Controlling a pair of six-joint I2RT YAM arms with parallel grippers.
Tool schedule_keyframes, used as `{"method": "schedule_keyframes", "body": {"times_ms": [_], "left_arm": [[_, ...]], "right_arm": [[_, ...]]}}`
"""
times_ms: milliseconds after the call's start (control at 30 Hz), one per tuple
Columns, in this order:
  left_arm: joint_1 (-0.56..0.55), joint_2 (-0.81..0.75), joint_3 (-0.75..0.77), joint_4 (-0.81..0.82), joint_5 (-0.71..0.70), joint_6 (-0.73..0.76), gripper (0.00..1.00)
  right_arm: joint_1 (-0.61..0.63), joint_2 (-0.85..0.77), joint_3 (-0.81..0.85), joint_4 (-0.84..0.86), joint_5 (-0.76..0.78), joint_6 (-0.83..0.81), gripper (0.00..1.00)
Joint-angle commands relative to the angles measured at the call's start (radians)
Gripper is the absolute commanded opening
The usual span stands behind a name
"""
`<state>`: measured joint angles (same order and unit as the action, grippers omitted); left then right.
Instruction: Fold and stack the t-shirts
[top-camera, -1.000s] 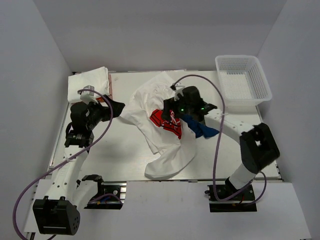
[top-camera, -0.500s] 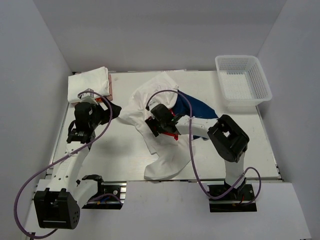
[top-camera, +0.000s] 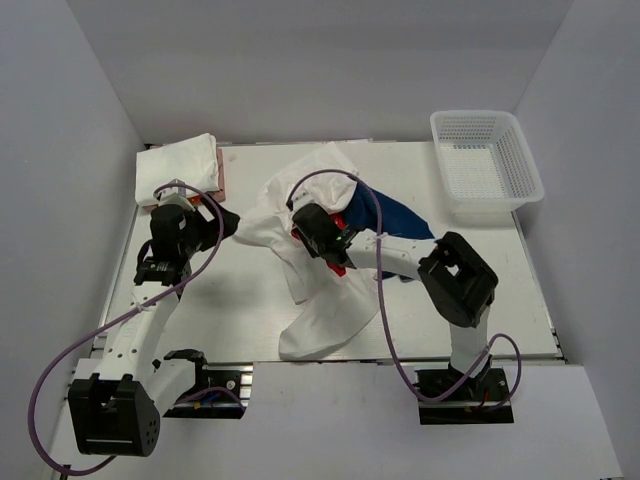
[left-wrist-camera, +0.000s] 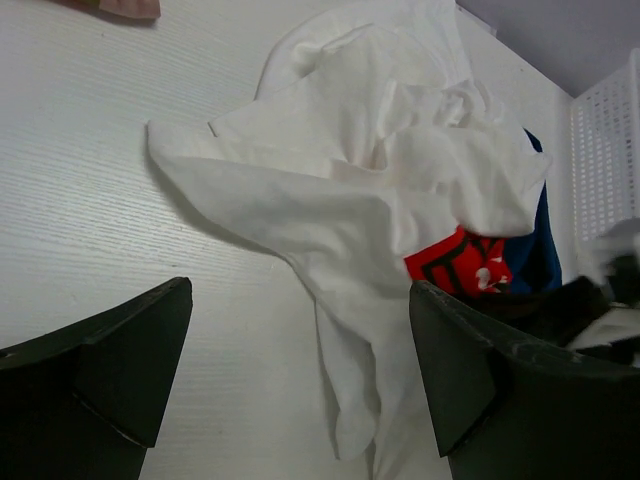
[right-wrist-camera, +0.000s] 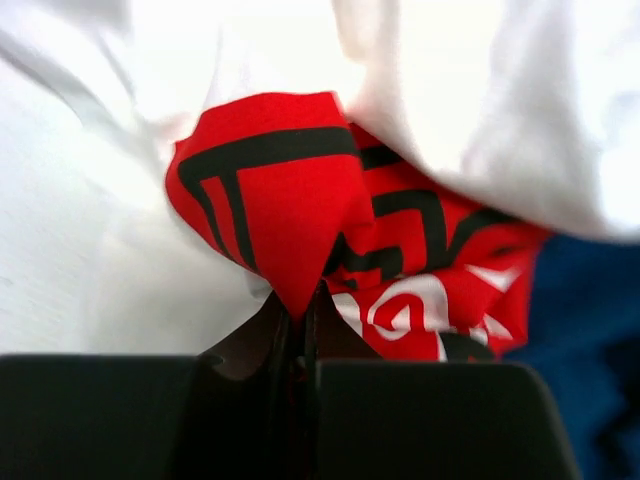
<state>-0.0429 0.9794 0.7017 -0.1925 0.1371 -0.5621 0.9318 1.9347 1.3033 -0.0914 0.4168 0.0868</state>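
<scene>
now, right hand: fingers pinched together on a pointed fold of the red printed t-shirt; from above, this hand sits at the left part of the heap, its arm reaching in from the right.
red printed t-shirt: red with black and white marks, mostly buried; only a patch shows between white and blue cloth, right at the right hand's fingertips.
white t-shirt: crumpled in the middle of the counter, draped over the red one and trailing toward the near edge; one corner points left toward the left hand.
blue t-shirt: to the right of the right hand, partly under the white cloth.
left hand: fingers spread wide, holding nothing, over bare counter just left of the heap, apart from the cloth.
folded stack: white, at the far left corner, beyond the left hand.
basket: white, at the far right corner, well apart from both hands.
</scene>
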Motion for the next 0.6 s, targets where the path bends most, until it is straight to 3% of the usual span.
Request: {"method": "schedule_keyframes", "body": {"times_ms": [0,233,500,567], "left_arm": [[-0.002,-0.004,0.001,-0.001,0.008,-0.004,0.99],[-0.002,-0.033,-0.018,0.019,0.042,-0.004,0.99],[-0.002,-0.024,-0.018,0.042,0.081,-0.004,0.99],[-0.002,-0.013,-0.018,0.051,0.081,-0.004,0.99]], "right_arm": [[-0.008,-0.201,0.105,0.076,0.148,-0.019,0.0],[-0.045,-0.38,0.152,0.287,0.25,-0.175,0.0],[-0.157,-0.413,0.316,0.417,0.37,-0.346,0.0],[-0.192,-0.373,0.424,0.397,0.372,-0.381,0.0]]}}
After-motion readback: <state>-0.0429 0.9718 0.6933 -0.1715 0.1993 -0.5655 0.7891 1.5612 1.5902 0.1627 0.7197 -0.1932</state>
